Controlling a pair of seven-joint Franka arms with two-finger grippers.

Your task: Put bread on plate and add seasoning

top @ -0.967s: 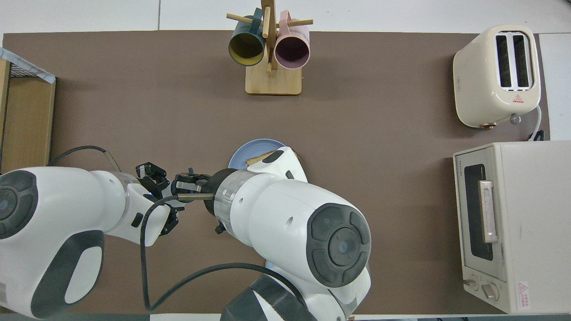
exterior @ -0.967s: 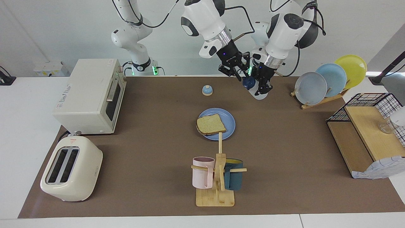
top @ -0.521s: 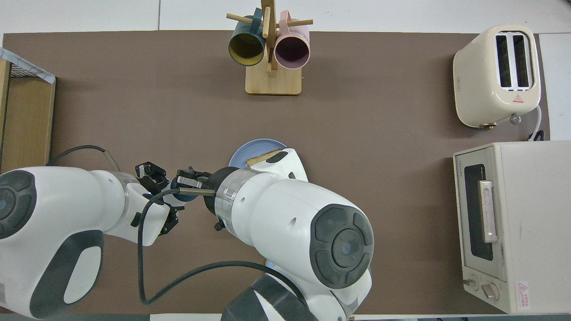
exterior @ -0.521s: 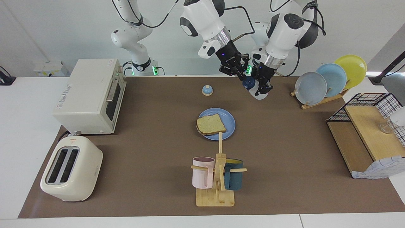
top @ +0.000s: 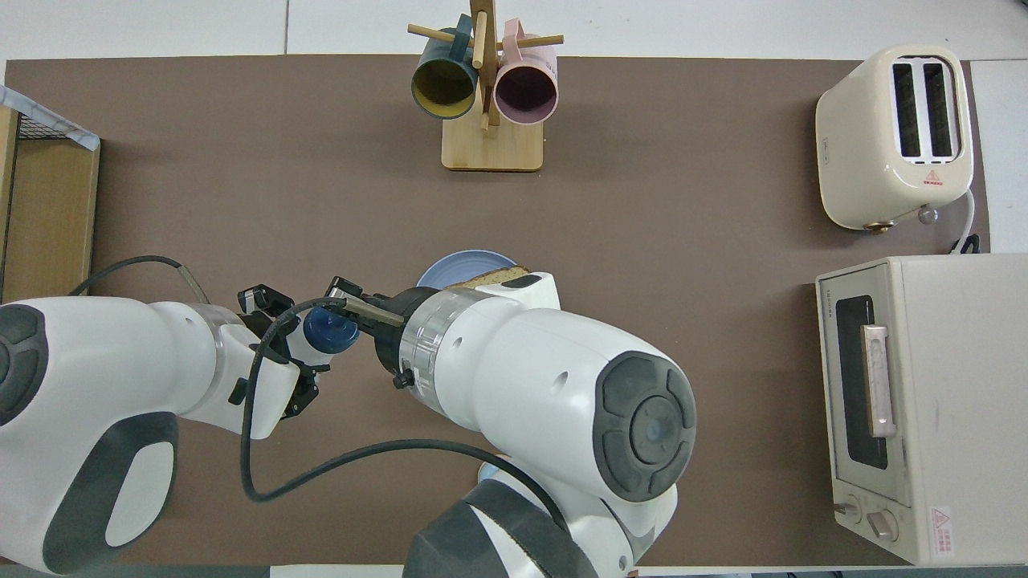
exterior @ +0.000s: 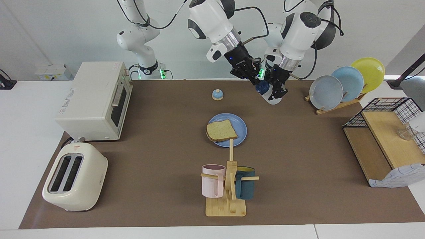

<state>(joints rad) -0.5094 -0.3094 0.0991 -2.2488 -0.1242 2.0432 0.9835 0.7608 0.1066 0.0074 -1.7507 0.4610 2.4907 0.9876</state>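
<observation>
While you scan from the biggest item down, start with the brown mat (exterior: 298,156) that covers the table, then the cream oven (exterior: 94,99) at the right arm's end; you can see grey lettering on its top, too small to read. Beside it, farther from the robots, sits the cream toaster (exterior: 74,181), both slots bare, with a small red triangle label (top: 932,178) whose text you cannot make out. At the left arm's end stands the wooden shelf (exterior: 385,146) with its black wire basket (exterior: 398,108), and a glass (exterior: 404,133) on top. Nearer the robots, the wooden rack (exterior: 335,105) holds a grey-blue, a light blue and a yellow plate upright. The mug tree (exterior: 229,186) carries a pink mug (exterior: 212,181) and a dark teal mug (exterior: 246,187).

Mid-table, the blue plate (exterior: 239,123) holds the bread (exterior: 220,130), lying flat. Closer to the robots you have the small bell (exterior: 217,95).

Your left gripper (exterior: 278,90) is clamped on the white body of the seasoning bottle (exterior: 273,99), holding it near the robots' edge of the mat. Your right gripper (exterior: 256,79) is pinched nearly closed right at the bottle's navy cap (top: 329,331); whether it truly grips the cap you cannot tell.
</observation>
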